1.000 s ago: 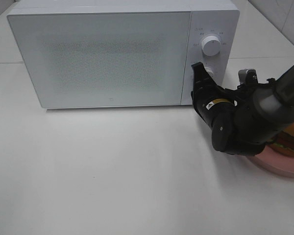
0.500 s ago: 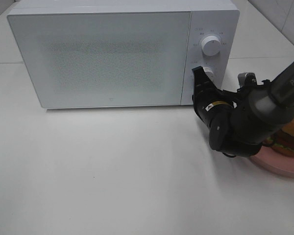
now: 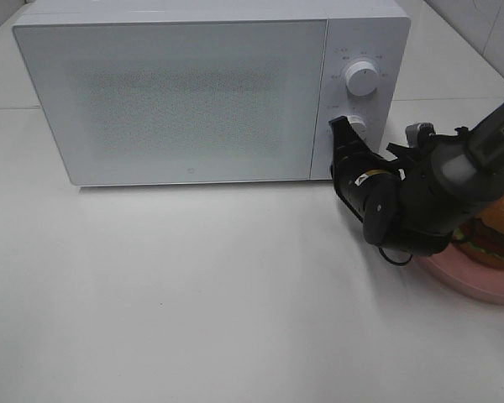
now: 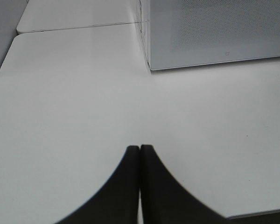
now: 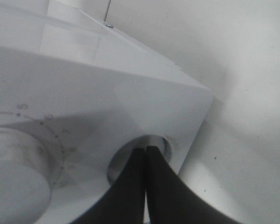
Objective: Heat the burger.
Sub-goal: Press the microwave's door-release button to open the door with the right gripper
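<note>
Right end effector (image 5: 145, 150) is shut tight, fingers pressed flat together w/ nothing btwn them. Its tips sit at the small round lower button (image 3: 358, 126) on the microwave (image 3: 210, 92) ctrl panel, just under the bigger white dial (image 3: 363, 78). Wrist view puts the tips right on the button's face. Contact looks likely, but can't tell if it's pushed in. The arm comes in from the right of the high view. Its black wrist body is low over the table (image 3: 193, 294), in front of the microwave's right front corner.

Left end effector (image 4: 140, 149) is closed too, both fingers touching along their length, holding nothing. It hangs over bare table w/ the microwave's left front corner ahead of it. It doesn't show in the high view.

Burger (image 3: 493, 231) sits on a round pink plate (image 3: 475, 284) on the table, right of the microwave and nearer the front edge, at the right border of the high view. Part of it is hidden behind the right arm; bun, green lettuce and dark patty layers show. It's outside the oven, close to the arm's wrist body, and neither end effector touches it.

Microwave door (image 3: 172, 96) is closed, frosted white front flush w/ the ctrl panel. The unit stands upright at the back of the table.
</note>
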